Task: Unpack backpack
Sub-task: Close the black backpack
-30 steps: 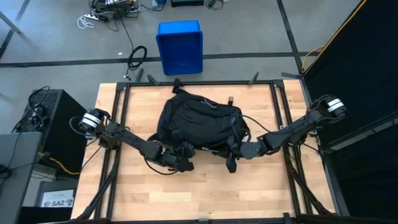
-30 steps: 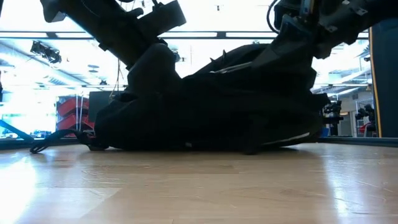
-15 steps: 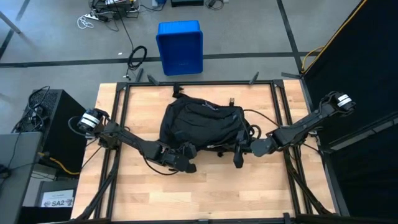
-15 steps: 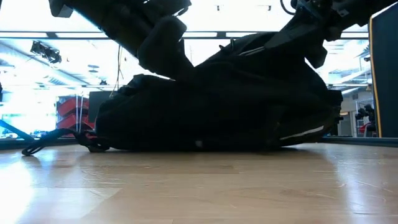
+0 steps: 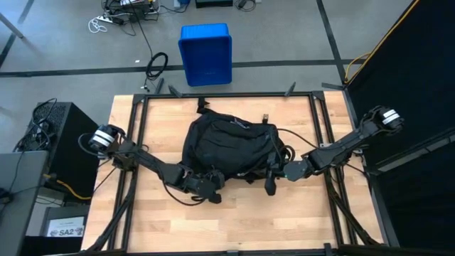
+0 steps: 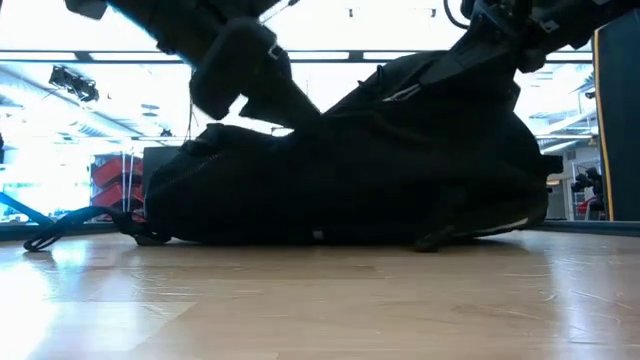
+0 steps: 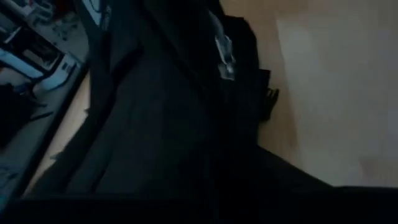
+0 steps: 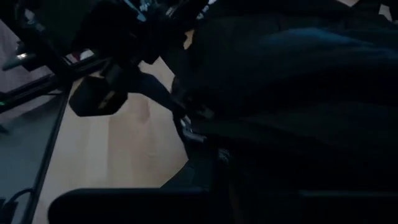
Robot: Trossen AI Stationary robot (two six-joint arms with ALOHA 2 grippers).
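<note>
The black backpack (image 5: 227,142) lies in the middle of the wooden table, its left end resting on the tabletop and its right end tipped up (image 6: 480,150). A strap (image 6: 60,238) trails onto the table at its left. My right gripper (image 5: 271,181) is shut at the pack's near right edge. My left gripper (image 5: 213,190) sits at the pack's near left corner. Its wrist view shows dark fabric (image 7: 155,124) and a grey zipper pull (image 7: 225,53). My right gripper is shut on the backpack at its near right edge (image 5: 274,169), coming in slanting downward from the table's right. The gripper and the dark fabric hide which part it has. The pack's right end is raised, while its left end stays on the table.
A blue plastic bin (image 5: 205,53) stands on the floor beyond the table's far edge. Black frame rails (image 5: 138,142) run along the table's left and right sides. Bare wood (image 5: 234,220) stretches between the pack and the near edge.
The backpack's right end has been drawn up and its bottom right edge has tipped off the table; its left end has stayed down. Seen from above, the pack is more bunched than before. My right gripper has risen a little with it, and my left arm has lifted slightly.
</note>
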